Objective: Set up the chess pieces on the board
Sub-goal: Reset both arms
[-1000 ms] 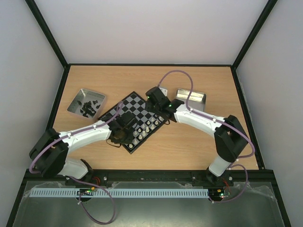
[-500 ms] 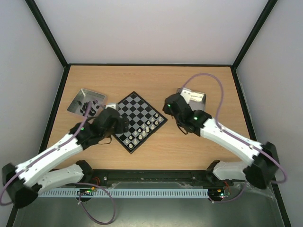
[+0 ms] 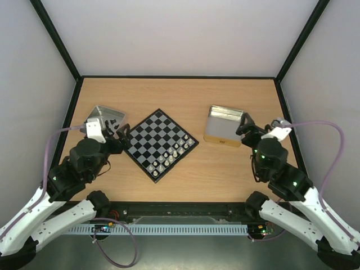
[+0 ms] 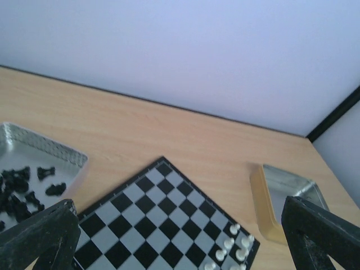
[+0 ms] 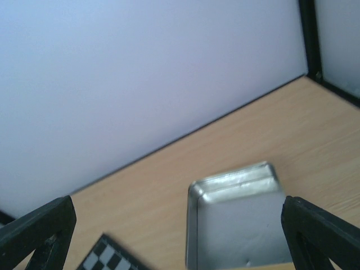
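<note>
The left gripper [image 3: 120,136] holds its jaws wide with nothing between them, just left of the flat black-and-grey checked chessboard [image 3: 154,129]. The right gripper [image 3: 248,127] is just as wide and bare, at the right edge of a shallow silver metal tray [image 3: 225,121] lying right of the board. Tiny cream chess pieces [image 3: 175,153] crowd the board's near-right squares. Small black pieces [image 4: 19,191] lie in a second metal tray [image 4: 53,151] on the left of the pale wooden table [image 3: 185,95].

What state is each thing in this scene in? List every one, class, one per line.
board: lying flat, turned cornerwise.
white chess pieces: standing in rows along one board edge.
black chess pieces: heaped in left tray.
right tray: holds nothing.
left gripper: open, holding nothing.
right gripper: open, holding nothing.
</note>
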You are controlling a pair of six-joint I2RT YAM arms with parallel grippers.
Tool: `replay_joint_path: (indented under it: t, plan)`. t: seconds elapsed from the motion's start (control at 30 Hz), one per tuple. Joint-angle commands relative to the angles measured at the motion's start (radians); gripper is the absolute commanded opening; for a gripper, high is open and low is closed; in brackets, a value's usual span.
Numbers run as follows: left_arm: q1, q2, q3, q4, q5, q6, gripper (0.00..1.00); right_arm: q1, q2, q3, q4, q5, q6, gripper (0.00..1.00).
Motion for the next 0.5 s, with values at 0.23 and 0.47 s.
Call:
replay_joint_path:
  t: [0.23, 0.47]
  plan:
    - [0.006, -0.111, 0.096, -0.018, -0.166, 0.109, 0.99, -0.003, -0.127, 0.042, -0.058, 0.207, -0.126, 0.98]
    - [0.005, -0.17, 0.084, -0.027, -0.179, 0.111, 1.0, -0.003, -0.116, 0.039, -0.031, 0.201, -0.134, 0.98]
